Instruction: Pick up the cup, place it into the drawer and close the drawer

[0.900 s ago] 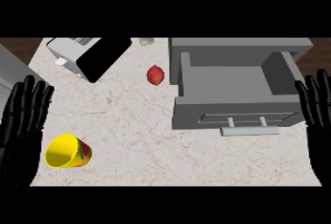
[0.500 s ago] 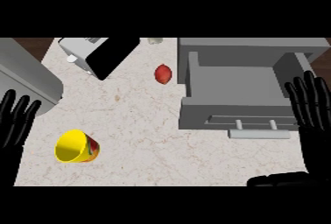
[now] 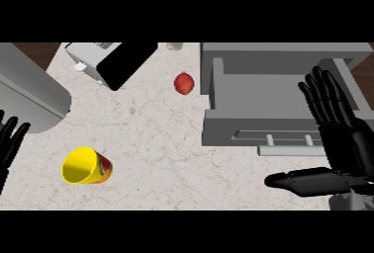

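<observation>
Nearest the viewer, at the lower right, the right hand (image 3: 342,143) stood over the counter (image 3: 182,168) with its fingers straight and spread, pointing away toward the open drawer, and its thumb stretched out leftward above the marbled surface; it held nothing. At the left edge only the fingers of the left hand (image 3: 9,141) showed, straight and relaxed, fingers up, also holding nothing and well apart from everything else. Between the two hands but much closer to the left one, the yellow cup (image 3: 86,166) stood upright on the counter, its yellow mouth facing up and a red and green pattern on its outer wall; neither hand touched it. Farther back on the right, the grey drawer (image 3: 259,99) was pulled out, its interior showing nothing inside and its handle bar at the near front edge just beside the right hand's fingers. Just left of the drawer's far corner, a small red fruit (image 3: 184,83) lay on the counter. At the far left stood a toaster (image 3: 110,60) with a dark side, and a large grey rounded object (image 3: 29,94) filled the left edge.
</observation>
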Action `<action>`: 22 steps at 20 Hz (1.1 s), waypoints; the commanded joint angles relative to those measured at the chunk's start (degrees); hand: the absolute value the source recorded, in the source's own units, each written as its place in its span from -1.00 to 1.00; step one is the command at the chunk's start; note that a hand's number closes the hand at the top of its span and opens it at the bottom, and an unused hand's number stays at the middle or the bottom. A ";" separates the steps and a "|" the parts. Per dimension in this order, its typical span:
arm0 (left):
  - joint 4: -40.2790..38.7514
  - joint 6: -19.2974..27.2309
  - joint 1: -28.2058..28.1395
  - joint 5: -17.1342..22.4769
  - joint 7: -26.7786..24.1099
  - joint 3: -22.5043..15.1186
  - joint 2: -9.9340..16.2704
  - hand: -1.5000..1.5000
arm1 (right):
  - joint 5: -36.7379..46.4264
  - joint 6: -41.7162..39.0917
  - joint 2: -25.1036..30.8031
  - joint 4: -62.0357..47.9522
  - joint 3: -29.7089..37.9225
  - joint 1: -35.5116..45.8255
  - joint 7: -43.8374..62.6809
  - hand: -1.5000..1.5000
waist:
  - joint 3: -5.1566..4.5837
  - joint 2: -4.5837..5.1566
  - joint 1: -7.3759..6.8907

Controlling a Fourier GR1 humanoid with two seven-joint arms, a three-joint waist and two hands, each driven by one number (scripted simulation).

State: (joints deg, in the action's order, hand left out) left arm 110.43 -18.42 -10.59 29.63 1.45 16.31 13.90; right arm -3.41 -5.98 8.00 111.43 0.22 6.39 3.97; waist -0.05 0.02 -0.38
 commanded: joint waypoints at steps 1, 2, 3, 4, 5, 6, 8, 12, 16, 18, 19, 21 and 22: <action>-11.00 -2.91 3.24 -3.23 -3.50 1.80 1.00 -1.00 | -1.16 -1.12 -0.32 -1.92 0.72 0.87 -1.31 -1.00 | 0.03 0.04 0.45; -10.29 -1.36 2.18 -8.21 -5.10 -2.58 -2.81 -1.00 | -1.77 -1.78 1.53 -1.84 2.38 2.59 0.94 -1.00 | 0.03 0.03 0.46; -6.58 -2.83 -1.13 -2.82 -1.62 1.03 -0.99 -1.00 | -0.82 -1.67 0.38 -0.89 0.61 2.10 1.05 -1.00 | 0.05 -0.05 0.19; -17.35 -4.27 5.06 -6.47 -7.81 1.02 -0.58 -1.00 | -0.83 -2.00 0.59 -3.10 1.42 2.34 -1.06 -1.00 | 0.03 0.05 0.49; -15.21 -5.26 0.36 -7.51 -8.87 1.17 -1.32 -1.00 | 0.40 -1.45 -1.07 -5.04 -0.04 2.54 -3.70 -1.00 | 0.04 0.02 0.20; -16.18 -3.54 3.47 -7.62 -6.47 1.61 -0.25 -1.00 | -3.98 -4.27 2.43 -2.19 4.42 1.85 -0.76 -1.00 | 0.05 -0.02 0.44; -21.67 -5.48 5.25 -7.71 -8.96 4.22 1.96 -1.00 | 0.05 -0.31 -0.06 -0.94 1.55 3.81 1.39 -1.00 | 0.03 -0.01 0.42; -29.93 -7.28 6.03 -10.74 -12.77 4.25 2.33 -1.00 | -2.60 -2.71 2.18 -4.37 5.09 6.98 0.06 -1.00 | 0.04 0.02 0.35; -42.51 -4.04 12.33 -17.55 -20.66 4.03 1.69 -1.00 | -2.68 -4.31 2.62 -2.96 4.76 3.51 -0.02 -1.00 | 0.02 0.05 0.76; -48.25 -5.39 12.50 -19.25 -25.66 4.14 1.94 -1.00 | -2.40 -2.85 1.68 -2.88 4.14 6.50 2.23 -1.00 | 0.01 0.05 0.62; -43.38 -7.24 5.93 -19.38 -27.13 3.62 1.36 -1.00 | -2.42 -3.08 2.34 -0.36 4.66 5.29 3.09 -1.00 | 0.03 -0.04 0.39; -53.80 -4.51 13.49 -22.45 -30.13 3.55 2.02 -1.00 | -4.40 -4.13 3.38 -0.94 6.52 6.50 3.24 -1.00 | 0.01 0.03 0.68; -55.78 -6.50 11.43 -22.79 -34.78 3.45 1.65 -1.00 | -3.04 -3.30 2.89 -6.29 6.29 10.47 1.46 -1.00 | 0.01 0.07 0.40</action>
State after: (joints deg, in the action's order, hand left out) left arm 63.90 -23.91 -0.69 9.81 -25.40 19.56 15.03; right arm -5.93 -9.25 10.23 108.18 5.20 12.88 4.98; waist -0.03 0.05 0.13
